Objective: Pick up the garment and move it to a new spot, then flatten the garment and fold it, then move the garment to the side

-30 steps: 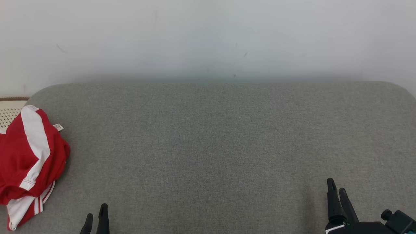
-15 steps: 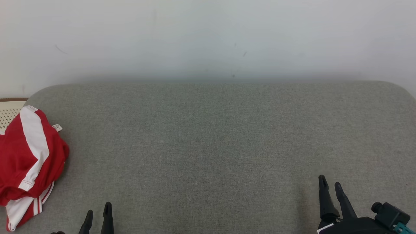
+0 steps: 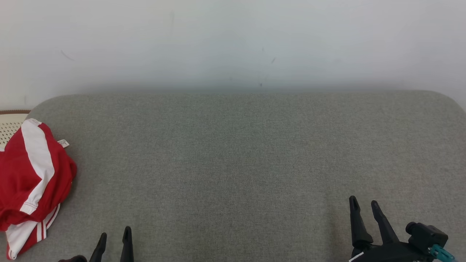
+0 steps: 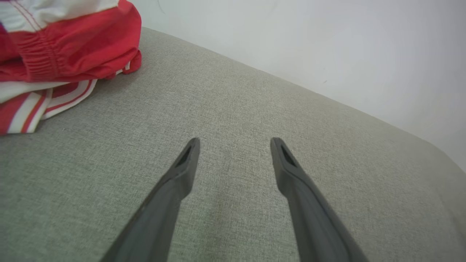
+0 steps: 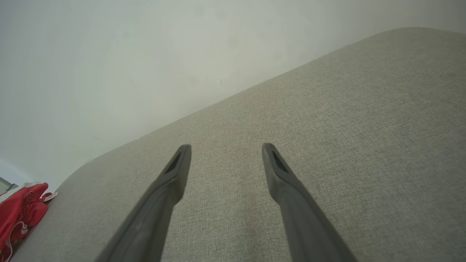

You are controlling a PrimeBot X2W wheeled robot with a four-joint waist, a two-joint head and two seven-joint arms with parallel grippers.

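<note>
The garment [image 3: 31, 182] is a red piece with white stripes, lying bunched at the far left edge of the grey upholstered surface [image 3: 240, 160]. It also fills the upper left of the left wrist view, garment [image 4: 69, 47], and shows small at the lower left of the right wrist view, garment [image 5: 20, 214]. My left gripper [image 3: 114, 234] is open at the bottom left, a short way right of the garment, holding nothing. My right gripper [image 3: 364, 205] is open at the lower right, far from the garment, over bare fabric. Both wrist views show spread fingers, left gripper [image 4: 235, 143] and right gripper [image 5: 225, 149].
A white wall [image 3: 233, 43] runs behind the surface. A pale perforated basket with a brown rim [image 3: 9, 123] sits just beyond the surface's left end, partly under the garment. The surface's corners are rounded.
My right gripper has shifted left and a little up in the view. My left gripper has edged right. Both stay open; the garment has not really moved.
</note>
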